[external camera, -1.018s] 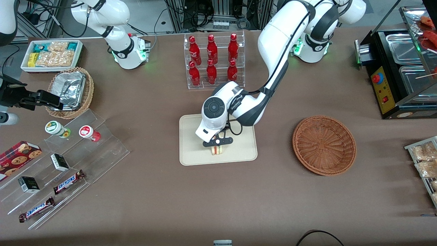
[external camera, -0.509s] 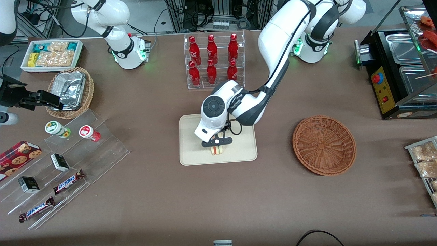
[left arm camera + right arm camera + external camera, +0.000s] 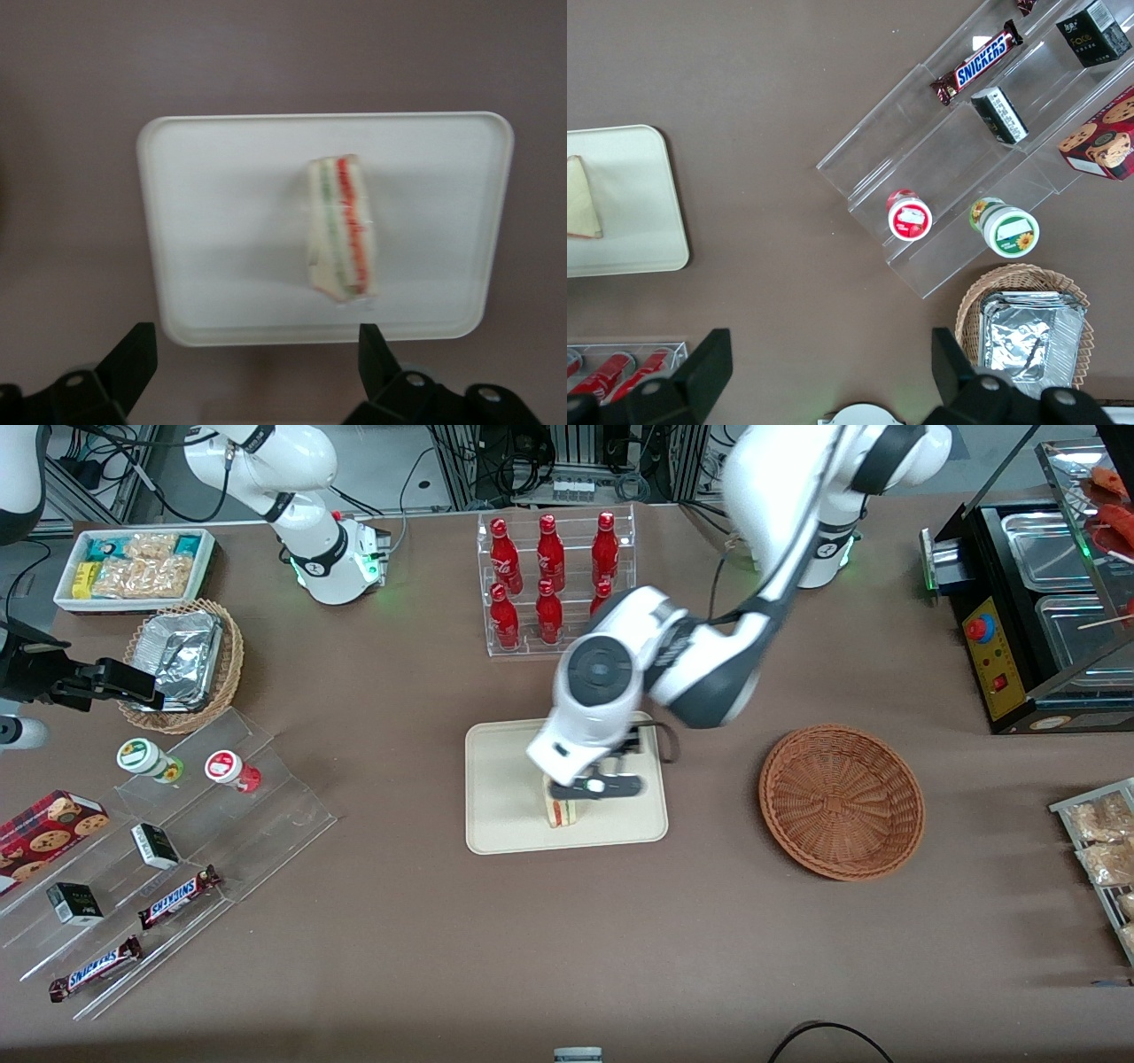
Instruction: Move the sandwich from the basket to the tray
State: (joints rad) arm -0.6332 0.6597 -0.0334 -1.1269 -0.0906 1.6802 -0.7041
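Observation:
The sandwich (image 3: 560,811) stands on its edge on the cream tray (image 3: 496,779), its red and green filling stripe showing in the left wrist view (image 3: 341,230). My left gripper (image 3: 594,786) hangs above the tray, over the sandwich and apart from it. It is open, with nothing between its black fingers (image 3: 133,354). In the left wrist view the whole tray (image 3: 221,221) lies below the gripper (image 3: 254,350). The reddish-brown basket (image 3: 842,802) sits empty toward the working arm's end of the table. The right wrist view catches a tray corner (image 3: 647,221) and part of the sandwich (image 3: 580,199).
A clear rack of red bottles (image 3: 554,580) stands farther from the front camera than the tray. Toward the parked arm's end are a stepped acrylic shelf with snacks (image 3: 168,824), a tan wicker basket holding foil (image 3: 182,664) and a white bin (image 3: 133,567). A black appliance (image 3: 1036,602) flanks the working arm's end.
My left gripper has let go of the sandwich, risen off it and shifted slightly toward the working arm's end. The sandwich stays on the tray.

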